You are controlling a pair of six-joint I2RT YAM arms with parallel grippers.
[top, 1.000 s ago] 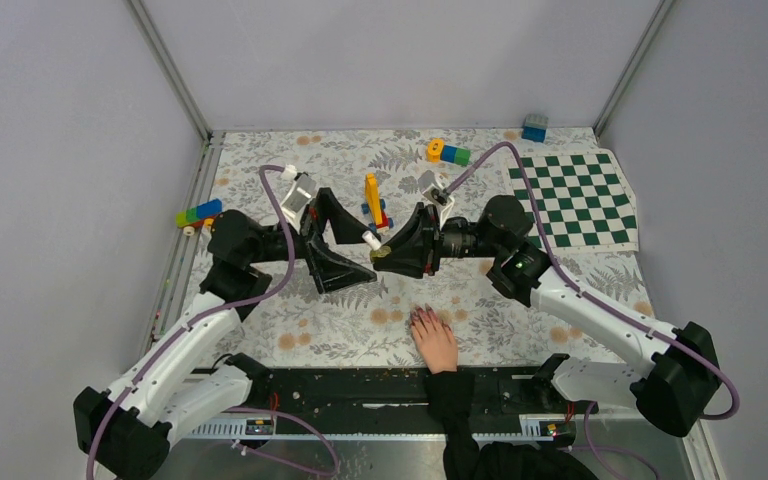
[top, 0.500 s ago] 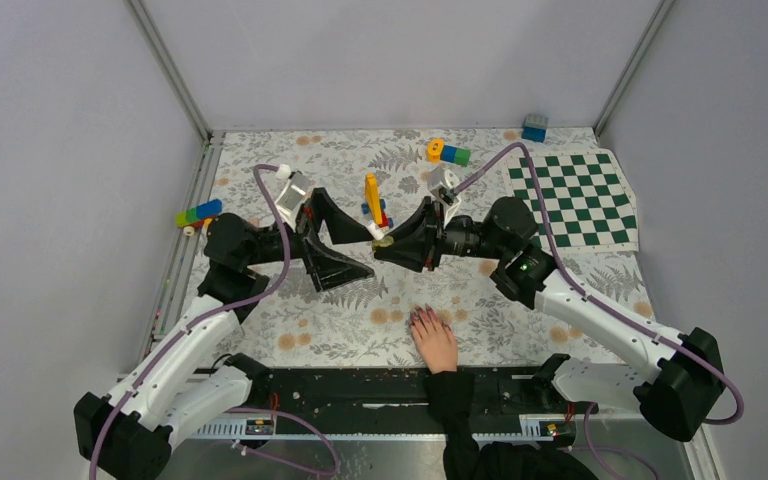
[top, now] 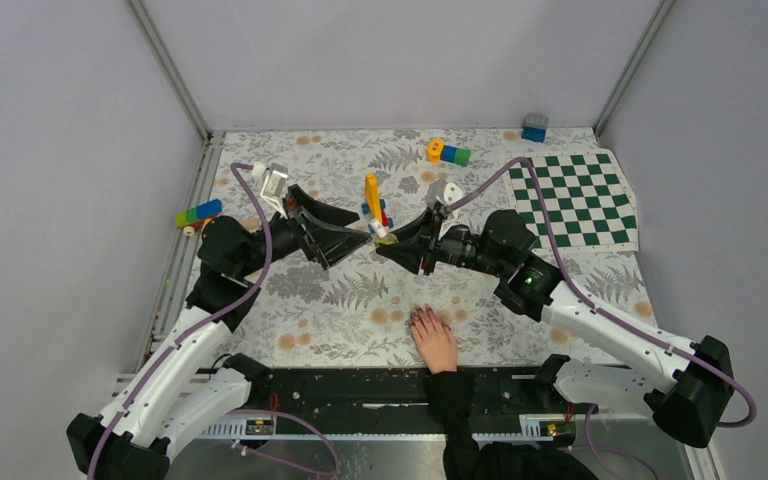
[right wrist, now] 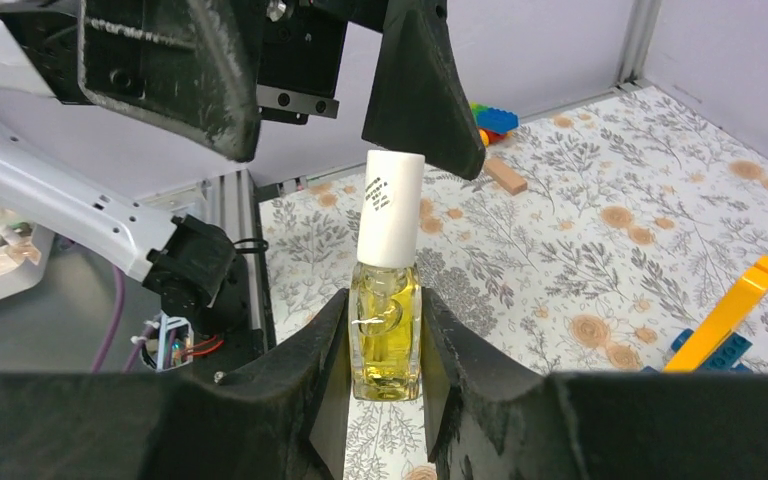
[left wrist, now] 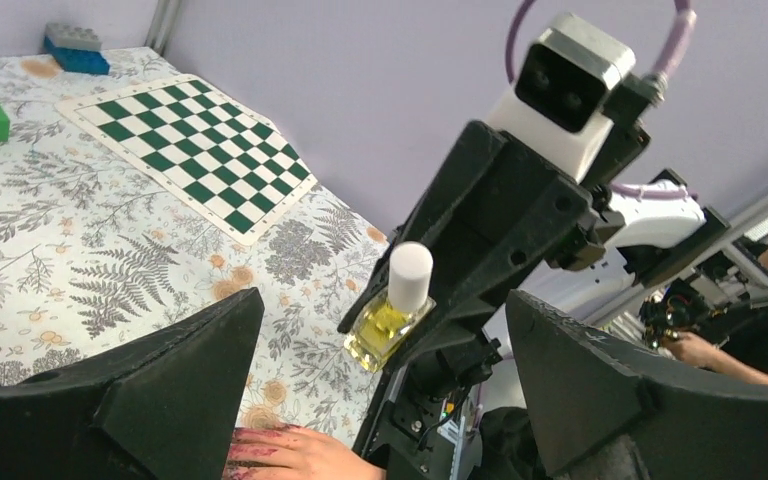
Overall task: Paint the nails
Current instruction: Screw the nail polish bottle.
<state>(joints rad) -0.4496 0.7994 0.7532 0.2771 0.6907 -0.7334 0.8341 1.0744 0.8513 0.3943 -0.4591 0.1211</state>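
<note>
**Bottle clamped, cap not yet off, nails waiting near the rail**

The right pincer (right wrist: 385,312) is clamped on the square body of the polish bottle (right wrist: 387,352). It holds the bottle upright above the counter (top: 340,310). The left pincer (left wrist: 385,300) has its jaws wide apart, one on either side of the white cap (right wrist: 392,205), and no contact shows.

The nails (top: 421,317) are on a pale hand (top: 436,343) lying flat on the counter. Seen from the bottle, the hand is toward the arm bases and slightly to the robot's right, well apart from it. The nails look dark red.

Handling, as a judgement:
- **Nails:** tiny, hard and slick, on a live hand that can shift, so nothing there to grip. Only a brush tip should touch them, lightly.
- **Bottle:** small smooth glass with yellowish liquid inside. It is light and breakable, and it spills if tipped once open.
- **Cap:** a smooth cylinder, best held at mid-height, squeezed firmly and twisted, since it could slip.

Room around the bottle:
- A yellow toy piece (top: 372,195) stands just on the far side, so avoid swinging that way.
- The checkered mat (top: 575,195) lies well to the right and farther back.
- Coloured bricks (top: 198,212) lie well to the left.
- Bare counter lies between the bottle and the hand — the clear way down.
- The black rail (top: 360,385) lies just beyond the wrist, so there is little slack on that side.
</note>
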